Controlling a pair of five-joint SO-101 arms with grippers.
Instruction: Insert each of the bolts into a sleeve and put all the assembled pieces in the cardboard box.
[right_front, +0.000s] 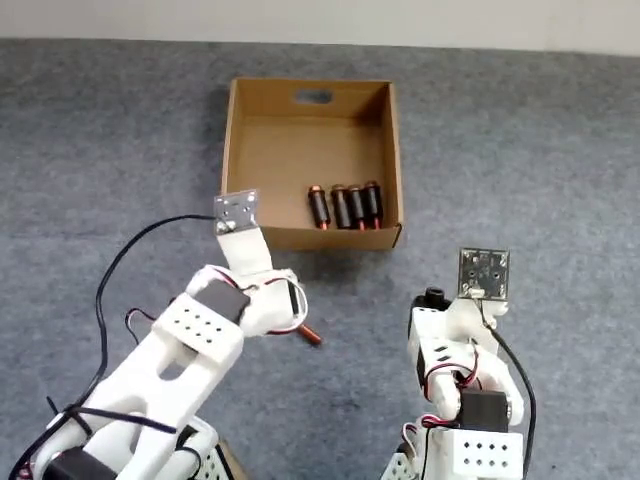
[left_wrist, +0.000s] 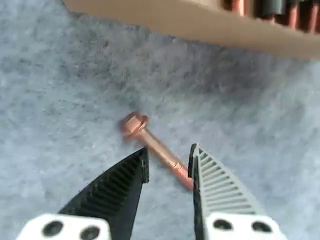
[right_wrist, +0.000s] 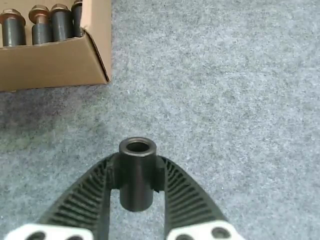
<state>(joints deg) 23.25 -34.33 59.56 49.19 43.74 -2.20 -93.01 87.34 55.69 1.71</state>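
Observation:
A copper bolt lies flat on the grey carpet, its tip between the fingers of my open left gripper; in the high view the bolt pokes out beside the left arm's wrist. My right gripper is shut on a black sleeve, held upright with its bore facing up, seen also as the sleeve right of centre. The cardboard box sits at the back and holds several assembled pieces along its near wall.
Grey carpet covers the table all around. The box's near corner lies close beyond the held sleeve. A black cable loops left of the left arm.

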